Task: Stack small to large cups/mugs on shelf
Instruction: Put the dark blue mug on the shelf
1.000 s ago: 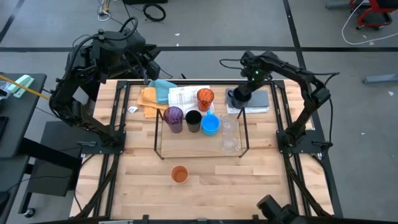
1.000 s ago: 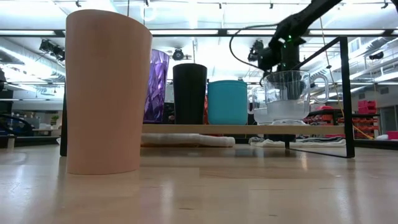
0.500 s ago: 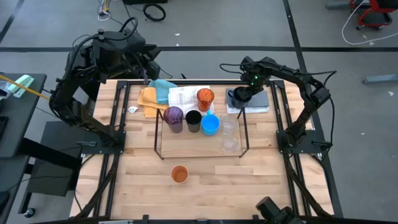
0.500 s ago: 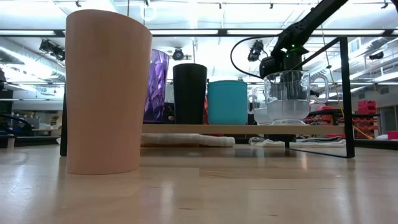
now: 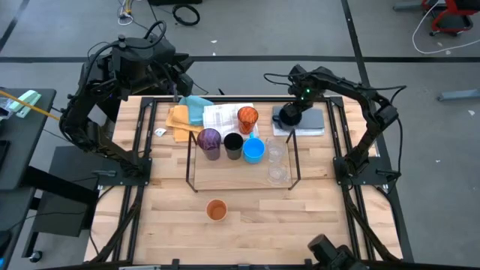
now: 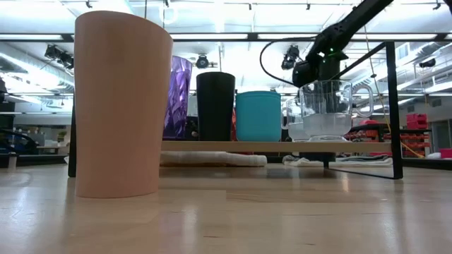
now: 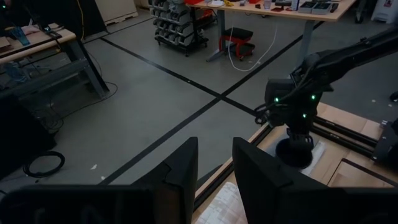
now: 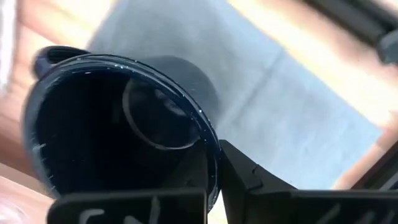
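right gripper point(image 8: 214, 177): fingers pinching the rim of navy mug point(image 8: 118, 124), above grey cloth point(image 8: 261, 118)
left gripper point(image 7: 214, 168): fingers narrowly apart, empty, at table's rear-left corner

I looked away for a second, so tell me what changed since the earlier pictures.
The right gripper came down from above the navy mug and now pinches its rim, one finger inside and one outside. The mug sits on the grey cloth. The left gripper, open at the back left, and the shelf cups stayed put.
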`<state>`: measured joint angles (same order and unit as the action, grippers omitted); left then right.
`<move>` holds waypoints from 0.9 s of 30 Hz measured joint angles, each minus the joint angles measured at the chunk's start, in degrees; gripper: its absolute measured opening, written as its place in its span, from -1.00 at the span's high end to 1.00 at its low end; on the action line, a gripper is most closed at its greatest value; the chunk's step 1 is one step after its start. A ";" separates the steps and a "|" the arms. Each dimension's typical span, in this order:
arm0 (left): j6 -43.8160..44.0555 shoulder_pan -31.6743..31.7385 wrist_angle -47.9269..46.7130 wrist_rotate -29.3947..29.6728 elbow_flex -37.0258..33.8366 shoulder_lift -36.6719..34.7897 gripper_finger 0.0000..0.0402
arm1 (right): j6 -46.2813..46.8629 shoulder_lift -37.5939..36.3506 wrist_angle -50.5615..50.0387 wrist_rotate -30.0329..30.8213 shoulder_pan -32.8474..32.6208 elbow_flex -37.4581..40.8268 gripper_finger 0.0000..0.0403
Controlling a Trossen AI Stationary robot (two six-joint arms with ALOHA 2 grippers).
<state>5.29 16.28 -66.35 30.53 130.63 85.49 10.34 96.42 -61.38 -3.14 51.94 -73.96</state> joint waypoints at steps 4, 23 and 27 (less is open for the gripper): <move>-0.01 0.01 -0.27 0.01 0.00 0.00 0.47 | 0.00 0.02 -0.47 0.59 0.07 -4.46 0.91; -0.18 0.01 -1.79 0.02 0.00 0.00 0.47 | -0.26 0.00 -18.12 -1.15 -12.52 -34.03 0.91; -1.12 0.02 -1.77 0.02 0.00 0.00 0.47 | 2.63 0.00 -22.20 -2.51 -21.87 -37.68 0.91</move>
<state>4.17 16.29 -68.12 30.55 130.63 85.49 12.97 96.42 -83.57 -5.64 30.08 -111.63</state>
